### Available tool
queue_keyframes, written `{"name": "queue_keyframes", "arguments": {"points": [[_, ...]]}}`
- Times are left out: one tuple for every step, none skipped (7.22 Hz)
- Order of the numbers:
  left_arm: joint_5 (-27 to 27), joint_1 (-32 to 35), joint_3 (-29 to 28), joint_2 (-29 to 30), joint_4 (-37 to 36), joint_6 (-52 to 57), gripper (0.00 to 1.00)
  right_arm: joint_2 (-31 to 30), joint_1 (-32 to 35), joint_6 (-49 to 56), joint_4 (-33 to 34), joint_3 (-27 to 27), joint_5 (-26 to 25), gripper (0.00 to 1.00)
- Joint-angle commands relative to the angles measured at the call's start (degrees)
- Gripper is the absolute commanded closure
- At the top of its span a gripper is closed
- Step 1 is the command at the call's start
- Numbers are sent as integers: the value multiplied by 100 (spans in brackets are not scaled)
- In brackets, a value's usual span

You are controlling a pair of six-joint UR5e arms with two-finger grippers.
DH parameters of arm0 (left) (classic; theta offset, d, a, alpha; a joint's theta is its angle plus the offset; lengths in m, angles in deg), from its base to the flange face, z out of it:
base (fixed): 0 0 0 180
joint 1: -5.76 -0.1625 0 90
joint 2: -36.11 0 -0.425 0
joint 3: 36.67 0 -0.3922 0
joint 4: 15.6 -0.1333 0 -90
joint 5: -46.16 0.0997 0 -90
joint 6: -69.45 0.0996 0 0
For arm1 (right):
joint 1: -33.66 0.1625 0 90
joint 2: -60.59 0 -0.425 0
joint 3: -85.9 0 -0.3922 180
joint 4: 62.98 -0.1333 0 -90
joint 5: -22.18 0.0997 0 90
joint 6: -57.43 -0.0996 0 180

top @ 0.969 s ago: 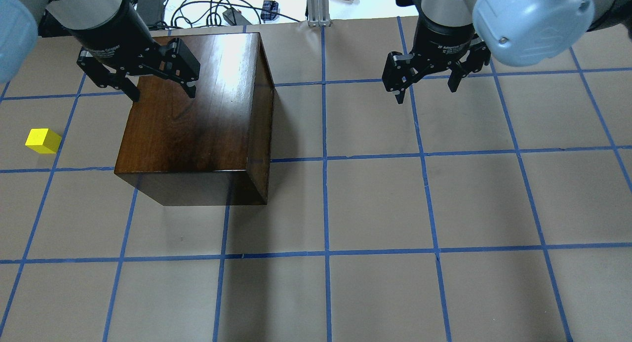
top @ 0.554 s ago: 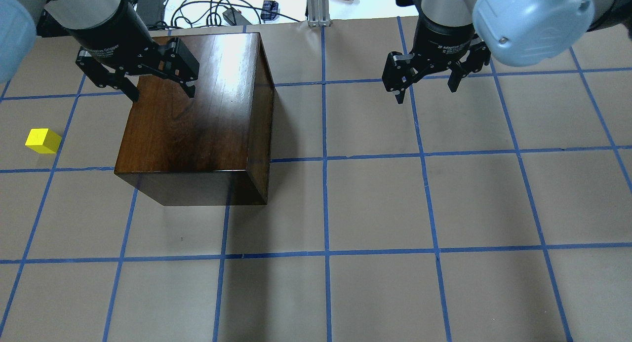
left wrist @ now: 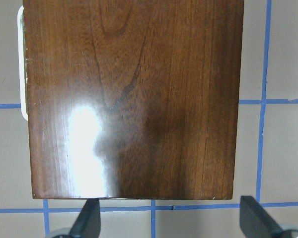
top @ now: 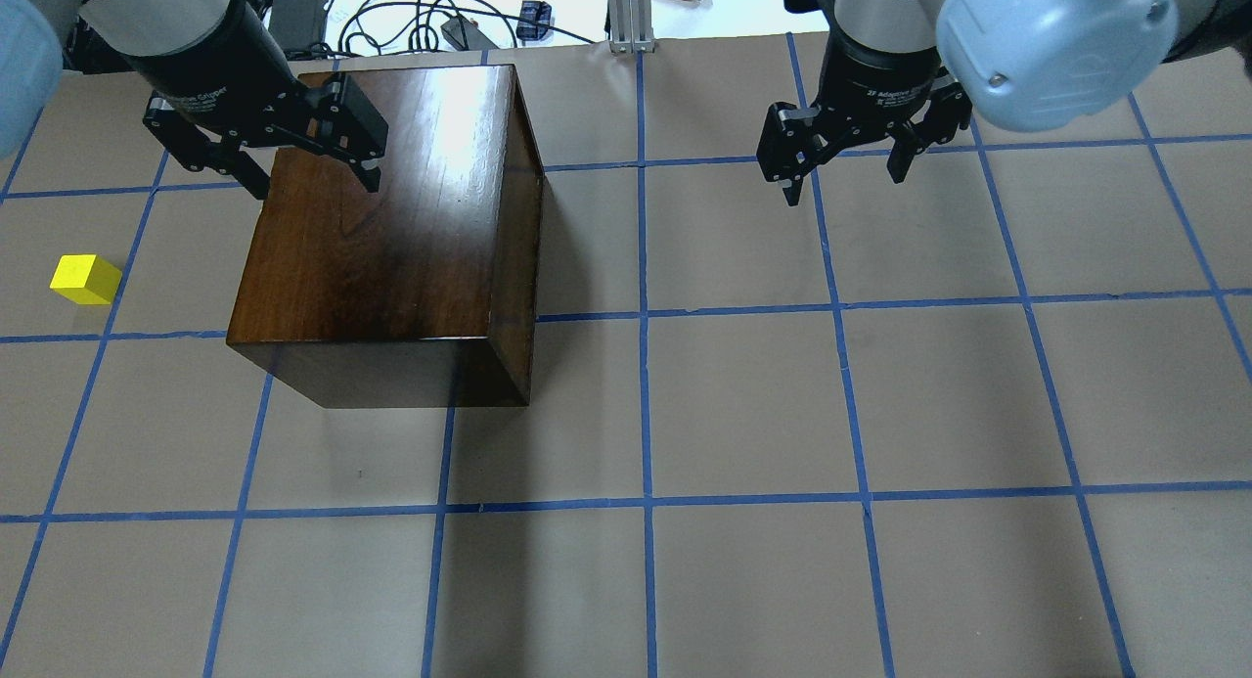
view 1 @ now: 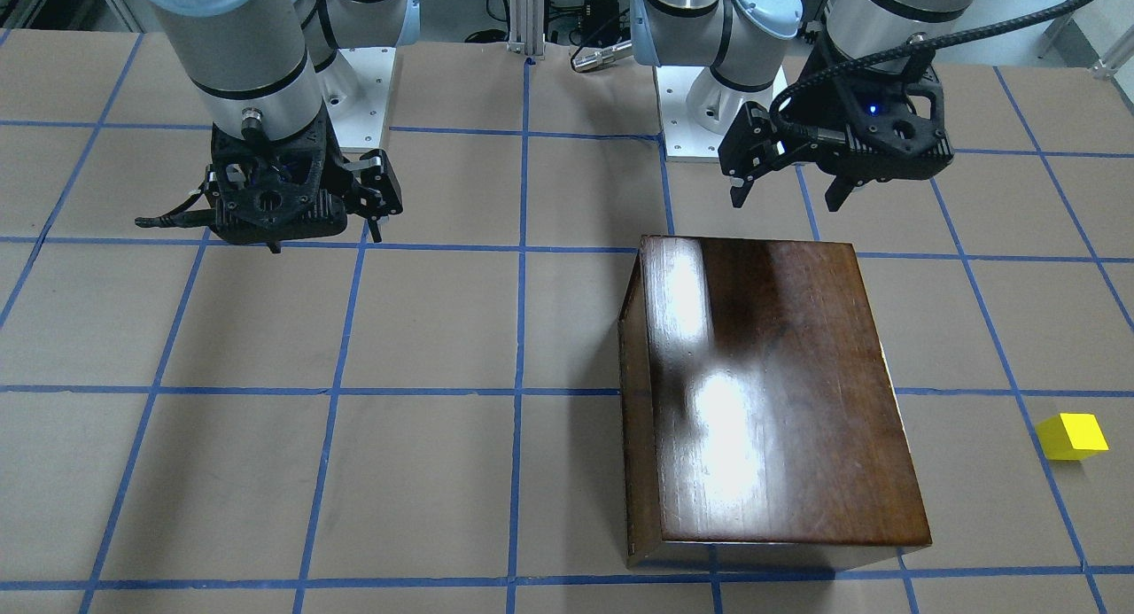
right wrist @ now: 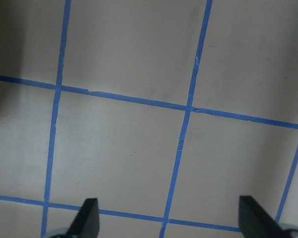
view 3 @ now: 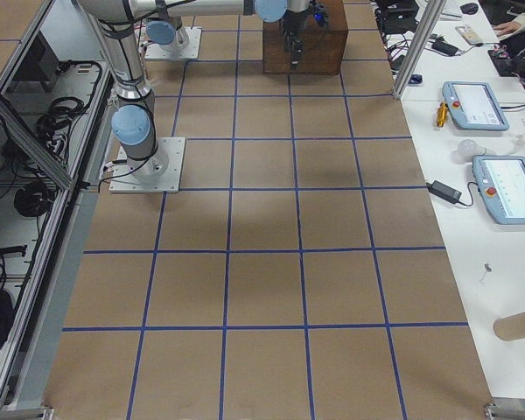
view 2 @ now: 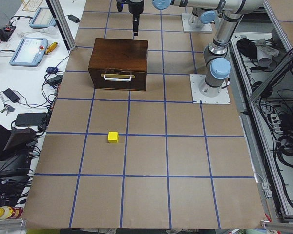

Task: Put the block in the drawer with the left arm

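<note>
The little yellow block [top: 86, 279] sits on the brown table [top: 743, 404], all by itself inside one of the squares made by the blue tape lines [top: 643, 267]. It is well apart from the left gripper [top: 315, 185], out on the robot's left side. The left gripper hangs in the air over the edge of the big shiny brown box [top: 391, 228], the edge nearest the robot's base. Its two black fingers [left wrist: 89, 223] are spread wide apart and hold nothing. A small blue light glows on it, and a thick bumpy black cable [view 1: 974, 38] runs up from it. The box stands between that gripper and the block, a bit to one side. From the left end of the table I can see the drawer [view 2: 118, 80] in the face of the box that looks toward the block. The drawer is pushed all the way in, and a pale handle [view 2: 118, 76] runs across its dark front. Because it is shut, I cannot see what is inside it. The top of the box is smooth, and the lamps shine on it in bright spots. The right gripper [top: 843, 187] hangs over the table, far from both the box and the block. Its fingers are spread apart too, and they hold nothing.
</note>
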Motion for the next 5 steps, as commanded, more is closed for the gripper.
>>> {"name": "queue_keyframes", "arguments": {"points": [[-7, -630, -2, 27, 13, 814, 0, 0, 0, -5, 0, 0, 0, 0], [-50, -1375, 7, 132, 65, 1359, 0, 0, 0, 4, 0, 0, 0, 0], [-42, -1870, 25, 246, 83, 1930, 0, 0, 0, 4, 0, 0, 0, 0], [-16, -2231, 42, 412, 40, 2406, 0, 0, 0, 4, 0, 0, 0, 0], [-24, -2609, 34, 632, -22, 2497, 0, 0, 0, 4, 0, 0, 0, 0]]}}
